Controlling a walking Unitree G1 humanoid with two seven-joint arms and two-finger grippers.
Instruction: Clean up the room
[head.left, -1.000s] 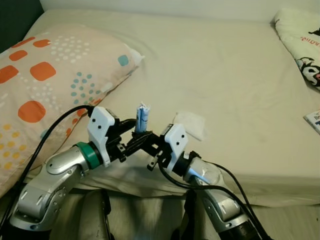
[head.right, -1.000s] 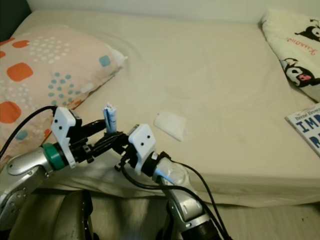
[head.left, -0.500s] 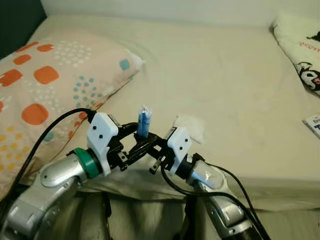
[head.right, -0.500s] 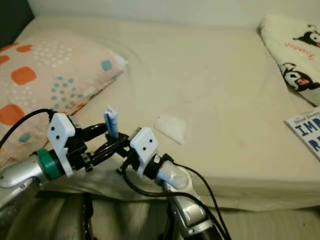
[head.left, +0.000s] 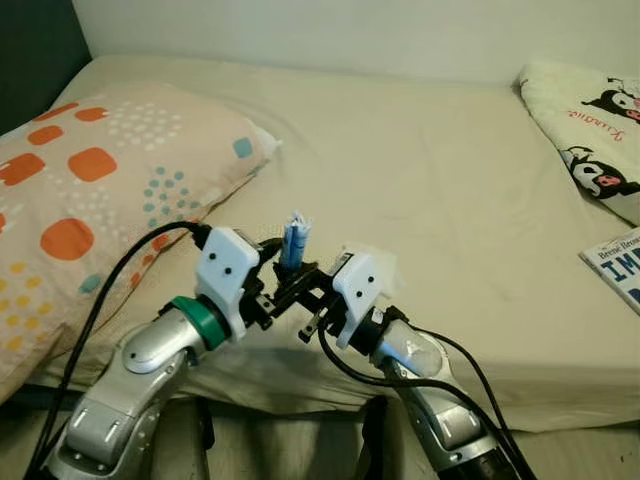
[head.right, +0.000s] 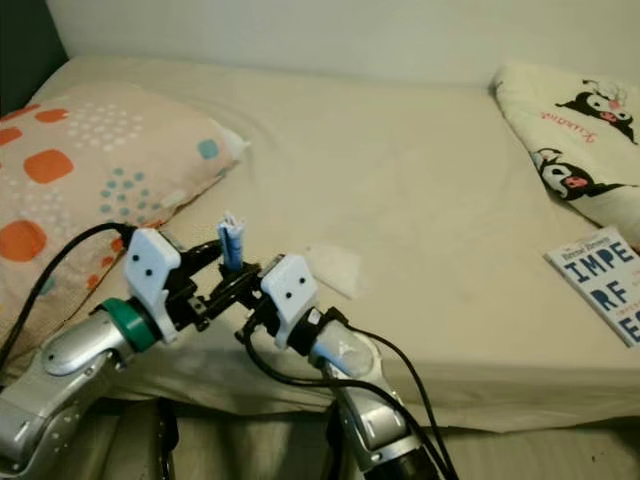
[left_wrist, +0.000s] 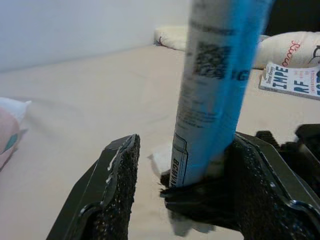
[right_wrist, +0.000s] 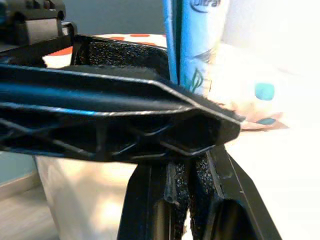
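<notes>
A blue and white tube (head.left: 293, 243) stands upright between my two grippers, above the bed's near edge. My right gripper (head.left: 303, 290) is shut on the tube's lower end; in the right wrist view its pads (right_wrist: 172, 192) press together below the tube (right_wrist: 195, 40). My left gripper (head.left: 280, 280) is open, and in the left wrist view its fingers (left_wrist: 112, 190) stand on either side of the tube (left_wrist: 215, 90), which lies closer to one of them. A crumpled white tissue (head.right: 335, 268) lies on the sheet just behind the grippers.
The cream bed (head.left: 450, 180) stretches ahead. A pillow with orange and teal patterns (head.left: 90, 190) lies at the left. A white cartoon-print cushion (head.right: 570, 130) is at the far right, and a book (head.right: 600, 285) lies near the right edge.
The camera has shifted, bringing more of the bed's right side and the book into view. Both grippers stay together at the tube, and the left arm has risen a little.
</notes>
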